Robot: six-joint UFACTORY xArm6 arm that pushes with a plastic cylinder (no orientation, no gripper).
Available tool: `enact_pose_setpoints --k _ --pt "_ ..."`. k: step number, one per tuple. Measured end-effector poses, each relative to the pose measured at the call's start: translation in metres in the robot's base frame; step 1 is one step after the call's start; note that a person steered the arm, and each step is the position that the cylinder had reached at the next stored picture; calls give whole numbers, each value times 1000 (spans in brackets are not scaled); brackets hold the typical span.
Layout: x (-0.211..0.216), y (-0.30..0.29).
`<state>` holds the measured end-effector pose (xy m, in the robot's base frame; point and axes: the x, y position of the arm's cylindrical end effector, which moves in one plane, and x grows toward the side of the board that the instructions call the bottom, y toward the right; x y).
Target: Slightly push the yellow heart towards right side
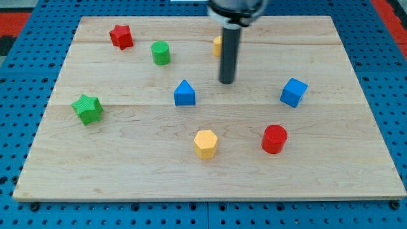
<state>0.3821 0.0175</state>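
Observation:
A yellow block (217, 45), likely the yellow heart, sits near the top middle of the wooden board (127, 172). Only its left edge shows, because the dark rod hides the rest. My tip (227, 82) rests on the board below that yellow block, to the right of the blue triangle (184, 93) and well left of the blue cube (293, 92). It touches no block that I can see.
A red star (121, 36) and a green cylinder (160, 53) lie at the top left. A green star (87, 108) lies at the left. A yellow hexagon (205, 143) and a red cylinder (275, 138) lie toward the bottom.

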Motion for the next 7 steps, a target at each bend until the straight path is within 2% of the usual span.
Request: enact_pose_setpoints --k 2,3,5,6,7 --pt "-4 -6" --pt "-28 -8" --pt "-30 -10" --pt "-26 -50" --pt "-47 -77"
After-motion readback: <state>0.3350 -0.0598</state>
